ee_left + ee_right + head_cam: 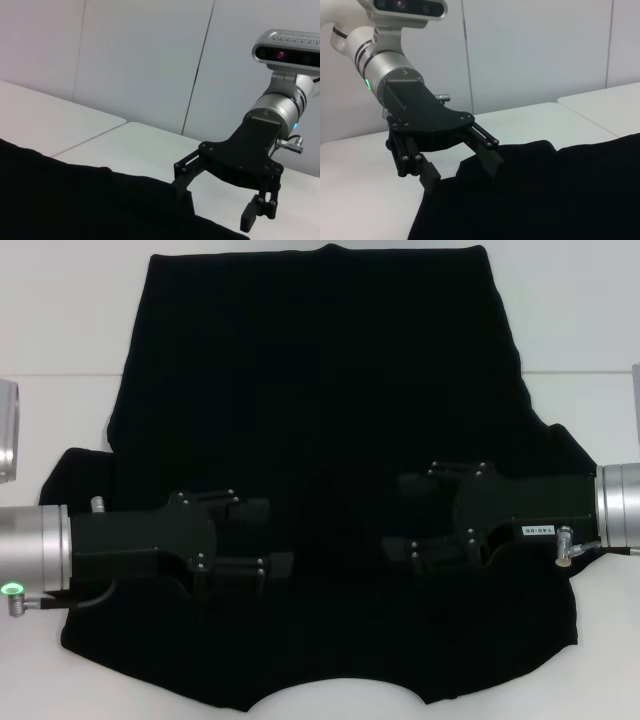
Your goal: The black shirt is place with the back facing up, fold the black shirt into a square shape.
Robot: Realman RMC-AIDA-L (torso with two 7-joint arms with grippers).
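Observation:
The black shirt lies spread flat on the white table, its curved neckline at the near edge and its sleeves out to both sides. My left gripper hovers over the shirt's near left part, open, pointing toward the middle. Facing it from the other side, my right gripper is also open, over the near right part. The right wrist view shows the left gripper with spread fingers well above the fabric. In the left wrist view the right gripper is spread over the shirt. Nothing is held.
The white table extends beyond the shirt on both sides, with a seam between tabletops. A silver metal part shows at the left edge. Grey wall panels stand behind the table.

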